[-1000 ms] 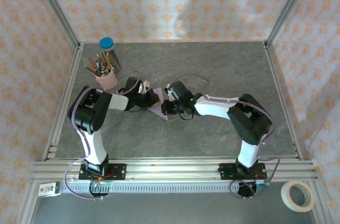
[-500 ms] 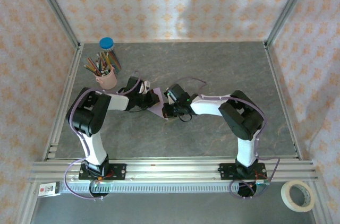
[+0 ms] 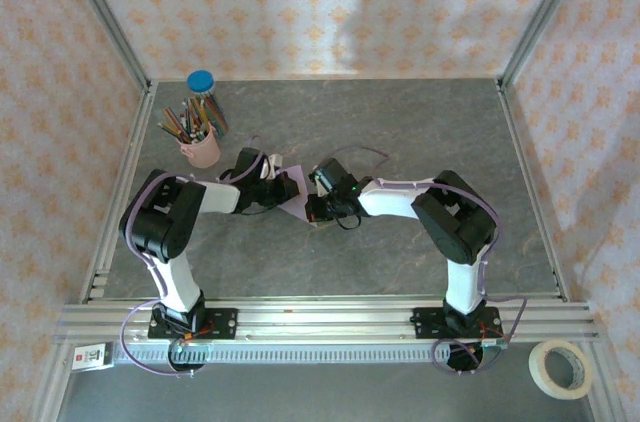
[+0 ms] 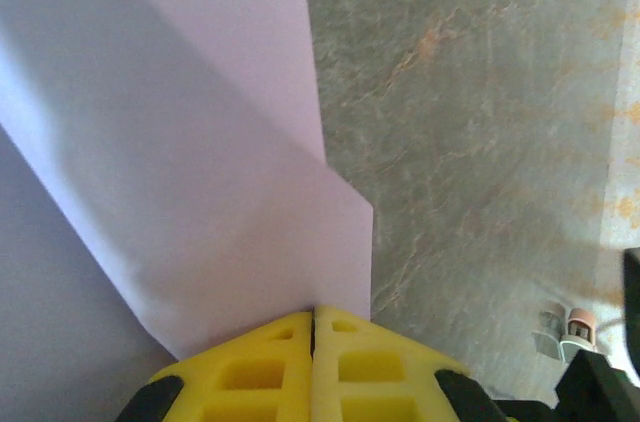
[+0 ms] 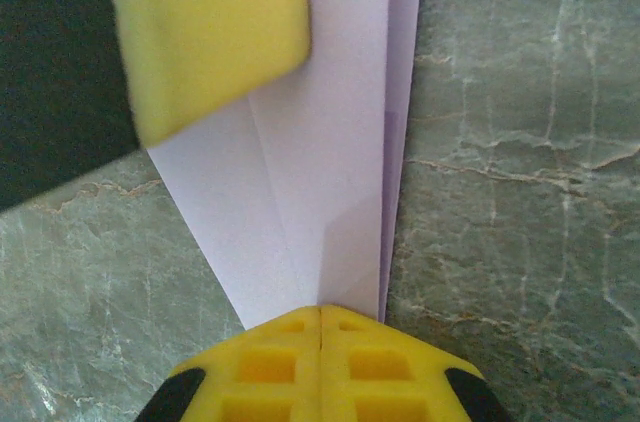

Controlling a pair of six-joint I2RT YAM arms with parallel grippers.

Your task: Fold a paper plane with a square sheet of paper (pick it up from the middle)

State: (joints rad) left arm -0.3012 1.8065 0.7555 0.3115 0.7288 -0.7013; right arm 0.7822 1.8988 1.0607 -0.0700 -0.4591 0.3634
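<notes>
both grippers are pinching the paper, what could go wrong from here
The left gripper and right gripper are both shut on the lilac paper; pulling apart could tear it.
Its layered edges look slightly offset in the right wrist view, so pressing now may set a crooked crease.
The pencil cup stands close to the left arm; a wide swing might knock it.

Even overhead light; soft wrist views; shadowed square sheet of paper (image 4: 200,142).

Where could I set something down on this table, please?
Free: the table's far right, beyond the right arm, and the near strip by the rail. Crowded: centre-left, where left gripper and right gripper meet on the paper, near the pencil cup.
</notes>
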